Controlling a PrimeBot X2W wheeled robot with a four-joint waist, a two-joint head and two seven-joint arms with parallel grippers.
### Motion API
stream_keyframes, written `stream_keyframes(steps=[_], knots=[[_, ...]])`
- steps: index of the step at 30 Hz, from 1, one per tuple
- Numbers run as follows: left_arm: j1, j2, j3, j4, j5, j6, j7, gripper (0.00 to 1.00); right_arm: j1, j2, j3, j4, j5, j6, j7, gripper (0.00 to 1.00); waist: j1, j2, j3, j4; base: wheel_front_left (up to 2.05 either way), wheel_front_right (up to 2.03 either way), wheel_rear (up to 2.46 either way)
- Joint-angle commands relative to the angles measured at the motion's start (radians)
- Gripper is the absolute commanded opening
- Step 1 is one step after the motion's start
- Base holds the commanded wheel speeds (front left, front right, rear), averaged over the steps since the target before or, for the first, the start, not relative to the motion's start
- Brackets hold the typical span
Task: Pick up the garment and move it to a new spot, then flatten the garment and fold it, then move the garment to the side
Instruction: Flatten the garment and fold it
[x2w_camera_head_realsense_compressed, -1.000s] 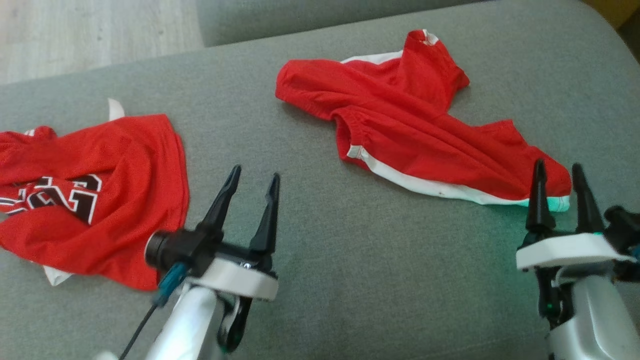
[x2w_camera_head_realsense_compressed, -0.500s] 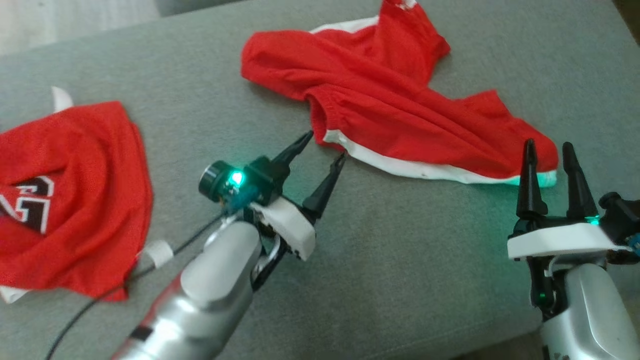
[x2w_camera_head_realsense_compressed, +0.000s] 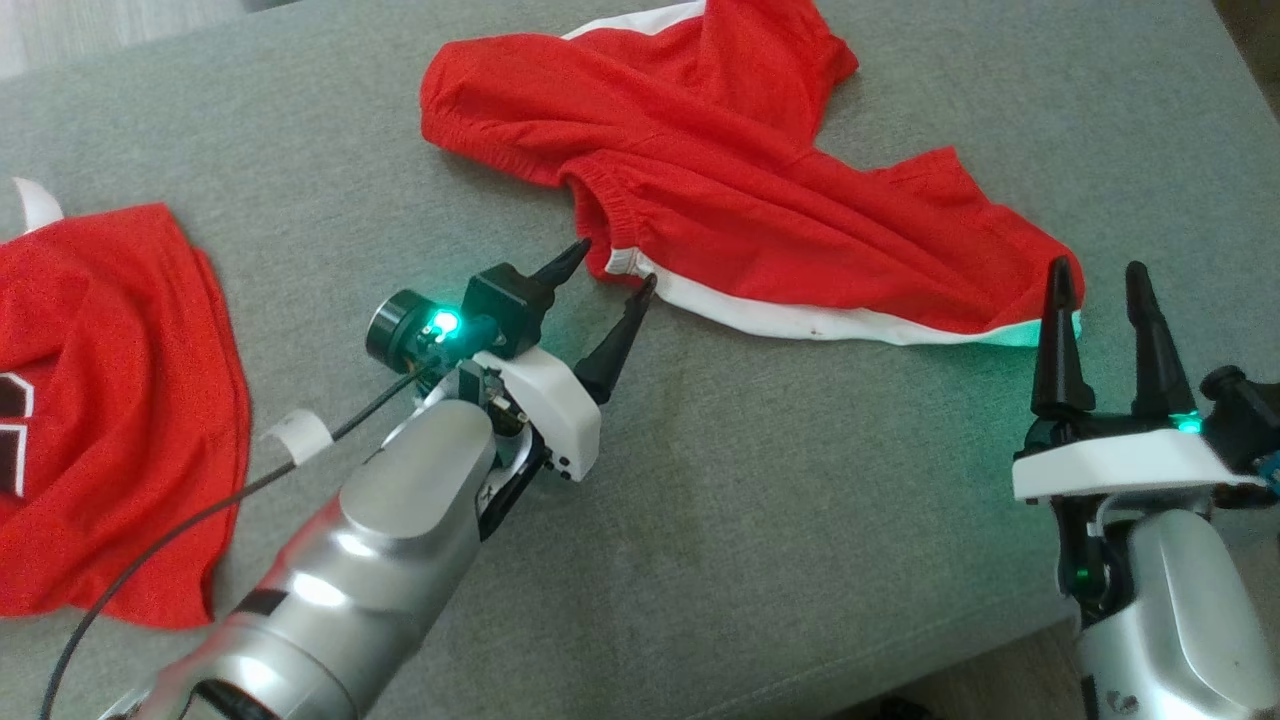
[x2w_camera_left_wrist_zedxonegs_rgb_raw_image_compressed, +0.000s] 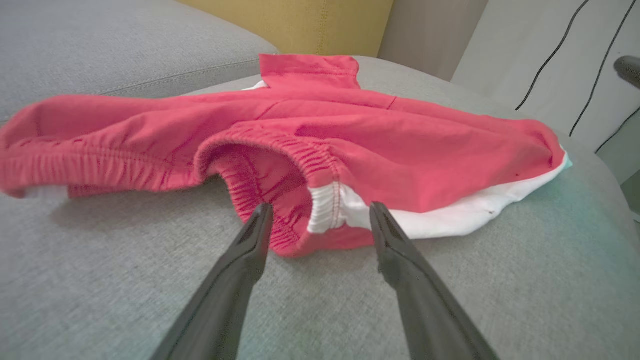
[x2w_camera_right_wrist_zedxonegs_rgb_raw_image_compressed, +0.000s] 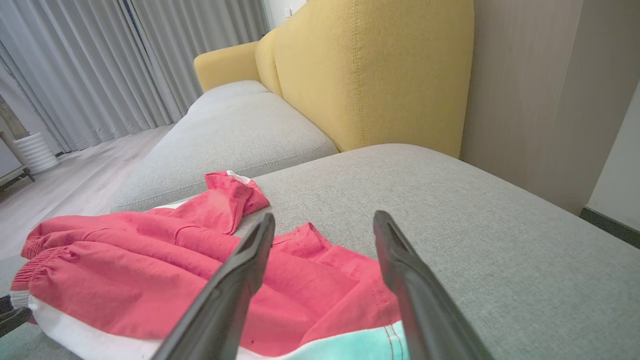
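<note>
1. Grey sofa cushion (x2w_camera_head_realsense_compressed: 800, 520): the work surface, with bare fabric near the robot for a new spot.
2. Red shorts (x2w_camera_head_realsense_compressed: 720, 180): crumpled, white trim, lying on the far-middle of the cushion, not lifted.
3. Red jersey (x2w_camera_head_realsense_compressed: 100, 400): at the left, well apart from the shorts. Leave it alone.
4. Left gripper (x2w_camera_head_realsense_compressed: 617, 264): jaws spread, holding nothing, tips straddling the waistband corner (x2w_camera_left_wrist_zedxonegs_rgb_raw_image_compressed: 325, 210). Best to slide in past the white seam and catch both layers before pinching.
5. Right gripper (x2w_camera_head_realsense_compressed: 1097, 268): spread, empty, beside the hem corner. Taking that corner would probably give an even two-point lift.
</note>
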Motion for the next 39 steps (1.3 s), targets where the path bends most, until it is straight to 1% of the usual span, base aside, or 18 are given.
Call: stream_keyframes(steps=[1,9,10,11,12,17,22,29,35,39], knots=[[-0.059,0.014,0.001,-0.011,-0.025,0.002,-0.019,1.00,-0.024,-0.005,0.030,-0.031,0.010,-0.001,-0.010,1.00,-0.0001,0.0000,0.002,-0.004,0.00,0.00,0.00],[-0.083,0.007,-0.051,0.020,-0.103,0.002,-0.043,1.00,-0.022,-0.005,0.030,-0.029,0.011,-0.001,-0.010,1.00,-0.0001,0.0000,0.008,-0.009,0.00,0.00,0.00],[-0.085,0.006,-0.060,0.023,-0.112,0.002,-0.045,0.84,-0.022,-0.005,0.030,-0.028,0.011,-0.001,-0.010,1.00,-0.0001,0.0000,0.008,-0.009,0.00,0.00,0.00],[-0.087,0.006,-0.070,0.026,-0.121,0.002,-0.048,0.40,-0.022,-0.005,0.031,-0.027,0.011,-0.001,-0.010,1.00,-0.0001,0.0000,0.008,-0.009,0.00,0.00,0.00],[-0.088,0.006,-0.079,0.028,-0.129,0.002,-0.051,0.00,-0.023,-0.005,0.031,-0.027,0.011,-0.001,-0.010,1.00,-0.0001,0.0000,0.008,-0.009,0.00,0.00,0.00],[-0.084,0.011,-0.102,0.023,-0.163,0.002,-0.083,0.00,-0.018,-0.005,0.037,-0.030,-0.003,-0.001,-0.010,1.00,-0.0001,0.0000,-0.001,0.010,0.00,0.00,0.00],[-0.068,0.023,-0.064,0.013,-0.158,0.005,-0.107,0.00,-0.005,-0.005,0.042,-0.016,-0.031,-0.001,-0.010,1.00,-0.0001,0.0000,-0.019,0.044,0.00,0.00,0.00],[-0.008,0.045,0.012,-0.088,-0.090,0.036,-0.109,0.00,0.031,-0.005,0.077,0.020,-0.073,-0.001,0.007,1.00,-0.0001,0.0000,-0.036,0.096,0.00,0.00,0.00],[0.046,0.060,0.042,-0.129,-0.028,0.047,-0.109,0.00,0.085,-0.005,0.036,0.046,-0.101,-0.001,0.051,1.00,-0.0001,0.0000,-0.052,0.108,0.00,0.00,0.00],[0.072,0.064,0.058,-0.143,0.006,0.057,-0.109,0.00,0.111,-0.005,0.011,0.067,-0.098,-0.001,0.078,1.00,-0.0001,0.0000,-0.059,0.109,0.00,0.00,0.00]])
